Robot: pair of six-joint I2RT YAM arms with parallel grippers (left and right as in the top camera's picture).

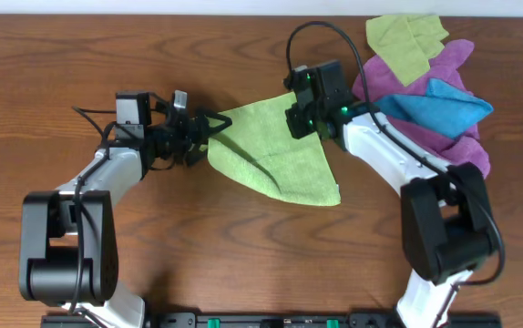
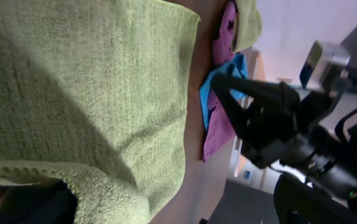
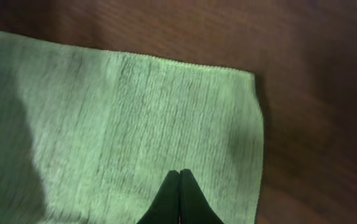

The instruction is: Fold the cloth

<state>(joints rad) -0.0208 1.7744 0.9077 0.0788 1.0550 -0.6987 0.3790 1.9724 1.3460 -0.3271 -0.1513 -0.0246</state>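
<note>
Nearest us, the cloth [image 1: 280, 159] has its front corner lying flat on the table [image 1: 61, 55], pointing towards the right arm's base. From there it spreads back and widens between the two arms.

Its left corner is in the left gripper [image 1: 205, 125], whose jaws are open. From the left wrist we see the fabric draped over a dark finger, hem curling at the bottom, with the rest sloping away.

Its far right corner is near the right gripper [image 1: 298, 107]. From the right wrist, the two fingertips are pressed tight together with the cloth lying beneath their tips, and a straight hem and one square corner rest on the wood beyond.

Farther back, at the table's far right, a heap of other cloths sits apart from ours. A blue cloth [image 1: 444, 107] lies on a purple cloth [image 1: 457, 137], and an olive cloth [image 1: 405, 41] is at the very back edge.
</note>
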